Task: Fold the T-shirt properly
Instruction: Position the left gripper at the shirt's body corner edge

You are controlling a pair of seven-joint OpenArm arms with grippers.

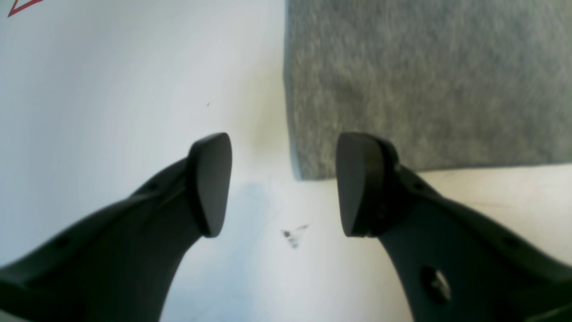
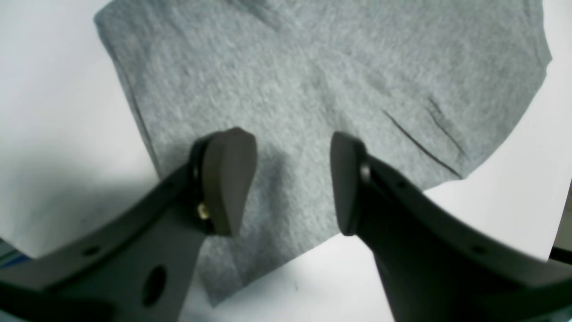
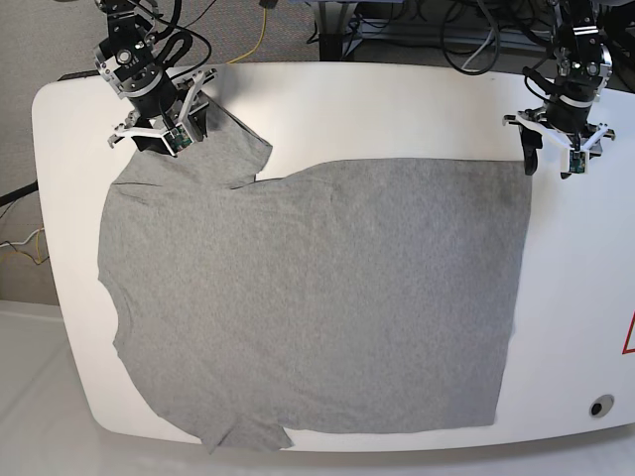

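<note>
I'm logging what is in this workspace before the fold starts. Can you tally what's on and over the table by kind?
T-shirt, grey, spread flat: 1
Table, white: 1
Grippers, both open and holding nothing: 2, the left gripper and the right gripper
Total: 4

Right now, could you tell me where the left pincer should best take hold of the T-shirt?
Probably the hem corner of the T-shirt: it lies flat and square on the table, so come straight down from above.
</note>
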